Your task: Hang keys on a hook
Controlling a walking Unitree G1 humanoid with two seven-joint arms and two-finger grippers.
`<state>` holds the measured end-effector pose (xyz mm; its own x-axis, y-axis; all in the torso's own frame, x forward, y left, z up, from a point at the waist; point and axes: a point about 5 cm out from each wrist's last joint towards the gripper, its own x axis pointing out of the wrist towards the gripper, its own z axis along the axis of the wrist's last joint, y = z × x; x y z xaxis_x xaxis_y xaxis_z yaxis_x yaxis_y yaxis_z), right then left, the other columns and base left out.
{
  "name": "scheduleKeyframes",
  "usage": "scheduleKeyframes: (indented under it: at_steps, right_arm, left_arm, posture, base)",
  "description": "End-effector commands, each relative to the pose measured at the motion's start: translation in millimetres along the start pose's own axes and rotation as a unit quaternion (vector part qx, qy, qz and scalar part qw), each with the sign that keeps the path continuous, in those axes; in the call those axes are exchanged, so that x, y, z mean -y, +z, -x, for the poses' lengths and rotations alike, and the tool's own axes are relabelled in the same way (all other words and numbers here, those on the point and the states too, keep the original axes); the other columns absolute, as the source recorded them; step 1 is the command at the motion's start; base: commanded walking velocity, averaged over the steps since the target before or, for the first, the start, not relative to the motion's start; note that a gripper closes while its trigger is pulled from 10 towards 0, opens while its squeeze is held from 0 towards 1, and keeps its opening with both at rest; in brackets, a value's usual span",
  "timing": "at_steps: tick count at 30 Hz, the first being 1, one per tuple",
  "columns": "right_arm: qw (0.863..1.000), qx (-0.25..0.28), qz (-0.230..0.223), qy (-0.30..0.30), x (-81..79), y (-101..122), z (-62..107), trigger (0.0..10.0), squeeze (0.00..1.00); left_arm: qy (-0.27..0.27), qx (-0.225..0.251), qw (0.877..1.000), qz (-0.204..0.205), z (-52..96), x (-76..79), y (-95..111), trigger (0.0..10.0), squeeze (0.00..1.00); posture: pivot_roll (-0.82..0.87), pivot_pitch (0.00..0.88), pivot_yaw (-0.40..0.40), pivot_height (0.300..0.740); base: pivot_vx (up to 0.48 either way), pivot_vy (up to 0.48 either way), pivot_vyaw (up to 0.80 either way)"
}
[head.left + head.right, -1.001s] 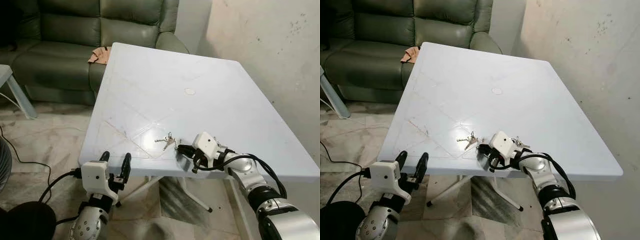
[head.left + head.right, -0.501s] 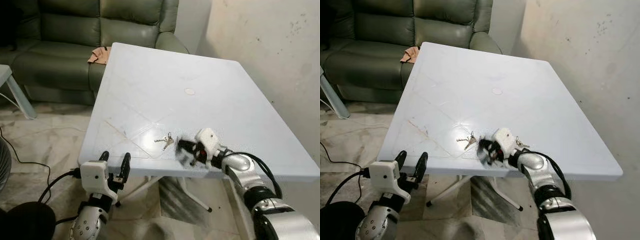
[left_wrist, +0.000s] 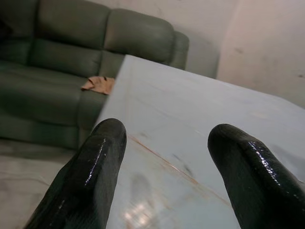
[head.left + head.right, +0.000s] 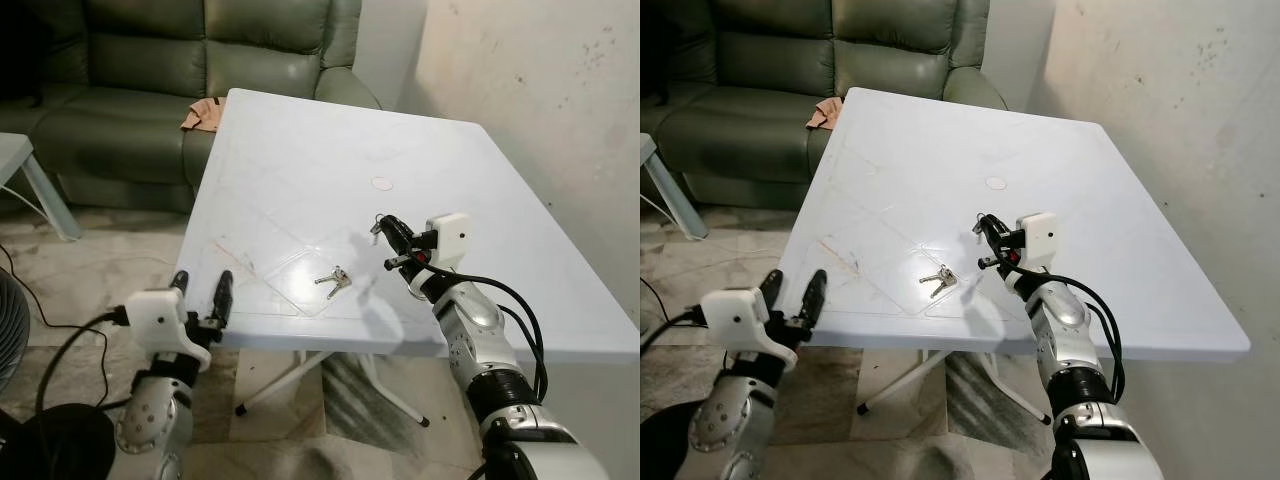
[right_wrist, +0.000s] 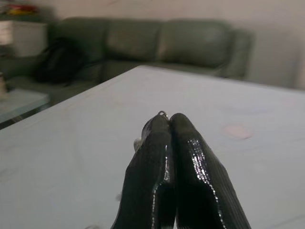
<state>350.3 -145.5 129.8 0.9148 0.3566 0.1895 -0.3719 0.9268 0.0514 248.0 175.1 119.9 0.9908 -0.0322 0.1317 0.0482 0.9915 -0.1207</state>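
Observation:
One bunch of keys (image 4: 335, 279) lies on the white table (image 4: 300, 170) near its front edge. My right gripper (image 4: 381, 226) hovers above the table, just right of and beyond that bunch. Its fingers (image 5: 167, 157) are pressed together in the right wrist view, with a small metal key ring (image 5: 162, 114) pinched at their tips. My left gripper (image 4: 200, 290) is open at the table's near-left edge, its two fingers (image 3: 90, 167) wide apart and holding nothing.
A green sofa (image 4: 150, 90) stands behind the table with a tan cloth (image 4: 203, 113) on its seat. A bare wall (image 4: 560, 120) runs along the right. A small white stand (image 4: 20, 160) and a black cable (image 4: 40, 300) are on the left floor.
My right gripper has risen from the table's front edge and moved farther in over the table, carrying a key ring. My left gripper has shifted a little left.

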Motion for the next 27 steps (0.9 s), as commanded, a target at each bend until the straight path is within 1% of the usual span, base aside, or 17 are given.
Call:
scheduleKeyframes:
  at_steps: [1,3,6,7,8,10,11,12,13,15,17,20,21,22,27]
  right_arm:
    - [0.999,0.014,0.017,-0.028,5.4,8,2.3,10.0,0.0]
    - [0.999,0.012,0.022,-0.044,5.3,8,6.8,10.0,0.0]
    - [0.998,0.007,0.033,-0.054,3.3,6,12.6,10.0,0.0]
    - [0.998,0.01,0.038,-0.058,1.9,5,15.6,10.0,0.0]
    - [0.998,0.007,0.03,-0.062,-1.0,1,20.8,10.0,0.0]
    - [0.998,0.004,0.022,-0.062,-2.2,-1,22.8,10.0,0.0]
    - [0.998,-0.001,0.018,-0.061,-5.1,-4,27.1,10.0,0.0]
    - [0.998,-0.001,0.018,-0.061,-5.1,-4,27.1,10.0,0.0]
    - [0.998,-0.004,0.02,-0.057,-7.2,-5,29.5,10.0,0.0]
    - [0.997,-0.028,0.036,-0.068,-9.7,-11,32.6,10.0,0.0]
    - [0.996,-0.038,0.043,-0.074,-10.6,-13,34.0,10.0,0.0]
    - [0.995,-0.04,0.044,-0.075,-11.2,-13,34.5,10.0,0.0]
    - [0.995,-0.039,0.058,-0.069,-17.0,-10,30.8,10.0,0.0]
    - [0.995,-0.038,0.061,-0.066,-19.5,-9,28.9,10.0,0.0]
    - [0.994,-0.044,0.064,-0.073,-17.3,-7,28.8,10.0,0.0]
  left_arm:
    - [0.017,-0.003,1.0,0.002,-3.5,-7.3,1,10.0,0.0]
    - [0.03,0.002,1.0,-0.01,-7.0,-14.3,5,10.0,0.0]
    - [0.04,0.005,0.999,-0.022,-8.6,-19.9,7,10.0,0.0]
    - [0.045,0.007,0.999,-0.016,-8.8,-21.9,7,10.0,0.0]
    - [0.055,0.009,0.998,-0.009,-9.0,-25.3,8,10.0,0.0]
    - [0.058,0.009,0.998,-0.008,-9.0,-26.5,9,10.0,0.0]
    - [0.058,0.006,0.998,0.006,-8.8,-27.5,7,10.0,0.0]
    - [0.058,0.006,0.998,0.006,-8.8,-27.5,7,10.0,0.0]
    - [0.055,0.004,0.998,0.021,-8.6,-27.6,6,10.0,0.0]
    - [0.068,-0.005,0.998,0.006,-8.8,-31.7,4,10.0,0.0]
    - [0.074,-0.008,0.997,-0.002,-8.9,-33.4,4,10.0,0.0]
    - [0.074,-0.008,0.997,-0.002,-9.0,-33.5,4,10.0,0.0]
    - [0.083,-0.004,0.997,-0.003,-15.3,-37.4,6,10.0,0.0]
    - [0.086,-0.002,0.996,-0.002,-18.5,-39.2,7,10.0,0.0]
    - [0.088,0.0,0.996,-0.001,-22.0,-41.4,9,10.0,0.0]
  posture:
    - [-0.01,0.0,-0.1,0.732]
    - [-0.02,0.0,-0.092,0.732]
    - [-0.02,0.0,-0.087,0.732]
    - [-0.03,0.0,-0.084,0.732]
    - [-0.03,0.0,-0.081,0.732]
    - [-0.03,0.0,-0.081,0.732]
    - [-0.03,0.0,-0.077,0.732]
    - [-0.03,0.0,-0.077,0.732]
    - [-0.03,0.0,-0.077,0.732]
    - [-0.04,0.0,-0.068,0.732]
    - [-0.04,0.0,-0.068,0.732]
    - [-0.04,0.0,-0.068,0.732]
    - [-0.05,0.0,-0.058,0.732]
    - [-0.06,0.0,-0.058,0.732]
    - [-0.06,0.0,-0.056,0.732]
  base:
    - [0.0,0.0,0.0]
    - [0.0,0.0,0.0]
    - [0.0,0.0,0.0]
    - [0.0,0.0,0.0]
    - [0.0,0.0,0.0]
    - [0.0,0.0,0.0]
    - [0.0,0.0,0.0]
    - [0.0,0.0,0.0]
    - [0.0,0.0,0.0]
    - [0.0,0.0,0.0]
    - [0.0,0.0,0.0]
    - [0.0,0.0,0.0]
    - [0.0,0.0,-0.79]
    - [0.0,0.0,-0.79]
    - [0.0,0.0,-0.78]
